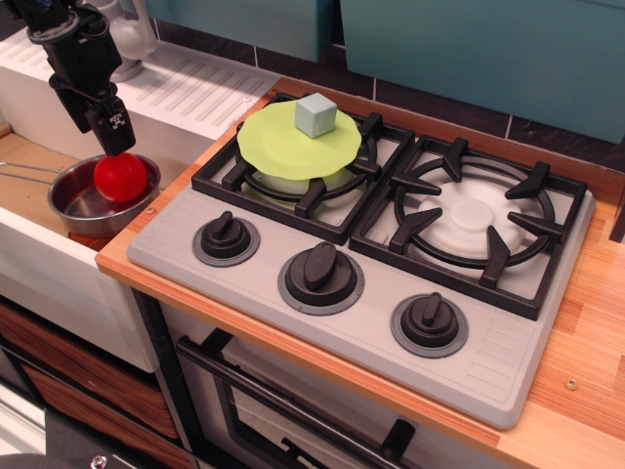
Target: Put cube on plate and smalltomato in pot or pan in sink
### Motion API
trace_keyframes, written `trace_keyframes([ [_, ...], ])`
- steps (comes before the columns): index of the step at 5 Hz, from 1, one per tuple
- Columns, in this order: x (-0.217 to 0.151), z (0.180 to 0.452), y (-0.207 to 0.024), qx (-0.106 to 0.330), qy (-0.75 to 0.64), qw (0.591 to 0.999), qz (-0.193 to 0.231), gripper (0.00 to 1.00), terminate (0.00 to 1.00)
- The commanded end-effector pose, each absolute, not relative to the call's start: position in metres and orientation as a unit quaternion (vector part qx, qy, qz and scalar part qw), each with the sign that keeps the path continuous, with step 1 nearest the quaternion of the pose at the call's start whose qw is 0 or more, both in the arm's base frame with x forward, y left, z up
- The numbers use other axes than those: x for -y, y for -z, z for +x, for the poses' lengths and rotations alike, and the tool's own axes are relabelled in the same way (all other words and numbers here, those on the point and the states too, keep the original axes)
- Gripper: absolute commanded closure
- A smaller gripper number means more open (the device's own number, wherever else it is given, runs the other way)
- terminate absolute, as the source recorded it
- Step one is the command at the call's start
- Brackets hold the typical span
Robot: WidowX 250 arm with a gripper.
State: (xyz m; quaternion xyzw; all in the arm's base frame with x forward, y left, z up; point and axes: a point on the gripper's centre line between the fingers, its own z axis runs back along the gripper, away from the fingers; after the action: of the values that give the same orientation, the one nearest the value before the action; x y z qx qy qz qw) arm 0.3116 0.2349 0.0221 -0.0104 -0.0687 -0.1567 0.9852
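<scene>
The pale grey-blue cube (315, 115) sits on the lime-green plate (278, 147), which rests on the back-left burner. The glossy red smalltomato (121, 177) lies inside the small steel pan (73, 202), which stands in the white sink (39, 264) with its thin handle pointing left. My black gripper (101, 129) hangs just above the pan and the tomato. Its fingers (113, 125) are spread and hold nothing.
A ribbed white drainboard (186, 88) and a grey tap base (132, 39) lie behind the sink. The black stove grates (469, 220) and three knobs (320, 270) fill the middle. A wooden counter edge (127, 274) borders the sink. Teal cabinets (469, 49) stand at the back.
</scene>
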Motion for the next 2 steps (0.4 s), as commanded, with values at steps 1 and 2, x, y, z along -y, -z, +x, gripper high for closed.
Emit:
trace_keyframes([
  [1, -0.216, 0.320, -0.105, 0.053, 0.137, 0.988, 0.043, 0.00, 0.00],
  [2, -0.202, 0.319, -0.136, 0.023, 0.121, 0.991, 0.055, 0.00, 0.00],
])
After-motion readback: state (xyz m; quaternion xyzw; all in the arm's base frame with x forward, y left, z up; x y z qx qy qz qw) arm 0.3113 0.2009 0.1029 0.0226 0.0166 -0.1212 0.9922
